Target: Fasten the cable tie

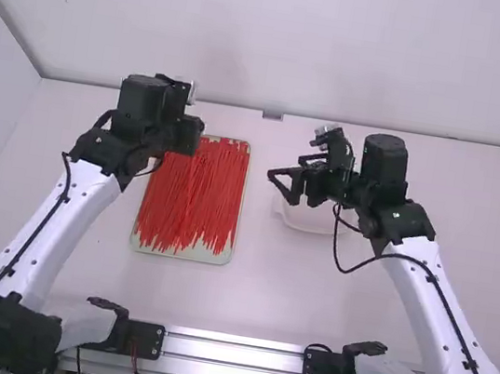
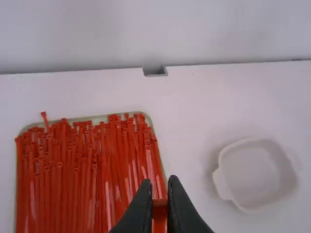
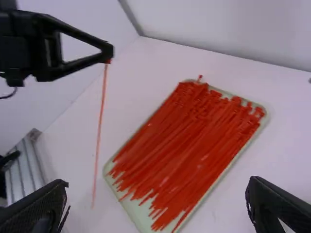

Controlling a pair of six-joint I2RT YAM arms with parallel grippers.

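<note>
While one red cable tie [image 3: 99, 136] is clamped at its upper end by the closed left gripper [image 2: 159, 188], it is hung straight down as a plain strip with its ends well apart, close to the tray [image 1: 182, 252]. The tray is covered by a pile of red ties [image 1: 194, 193] laid lengthwise. The right gripper [image 1: 279, 180] is held above the table with its jaws spread wide, just left of the white square dish [image 2: 221, 167]. The dish is set on the table right of the tray.
</note>
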